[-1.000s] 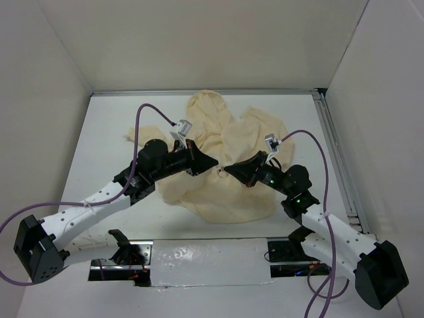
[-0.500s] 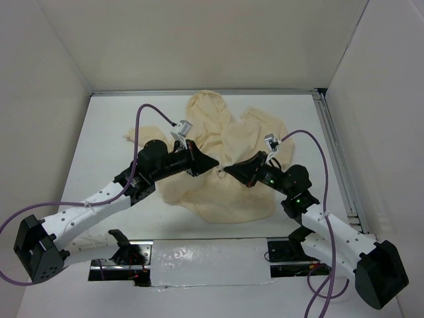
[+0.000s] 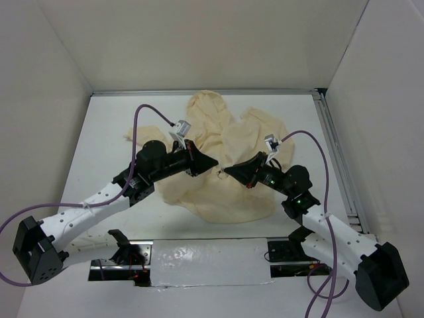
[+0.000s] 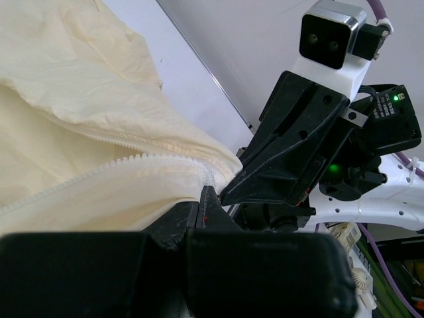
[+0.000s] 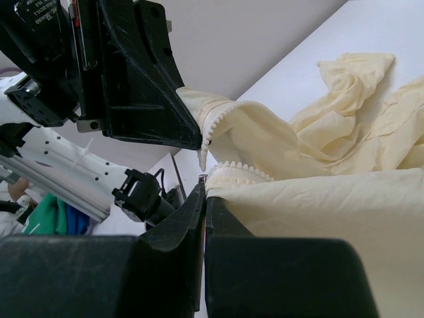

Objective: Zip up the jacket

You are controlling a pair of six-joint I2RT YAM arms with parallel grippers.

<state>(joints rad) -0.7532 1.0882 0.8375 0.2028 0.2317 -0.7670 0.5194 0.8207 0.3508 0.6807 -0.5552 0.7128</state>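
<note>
Two grips — left gripper [image 3: 214, 163], right gripper [image 3: 228, 171] (closed) — on jacket [image 3: 232, 199].

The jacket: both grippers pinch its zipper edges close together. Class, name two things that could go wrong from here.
1. The left gripper and right gripper pinch the jacket nearly tip to tip, so a small misjudged move might make them collide.
2. Each holds only a thin edge by the zipper teeth; pulling could slip the fabric free.
</note>
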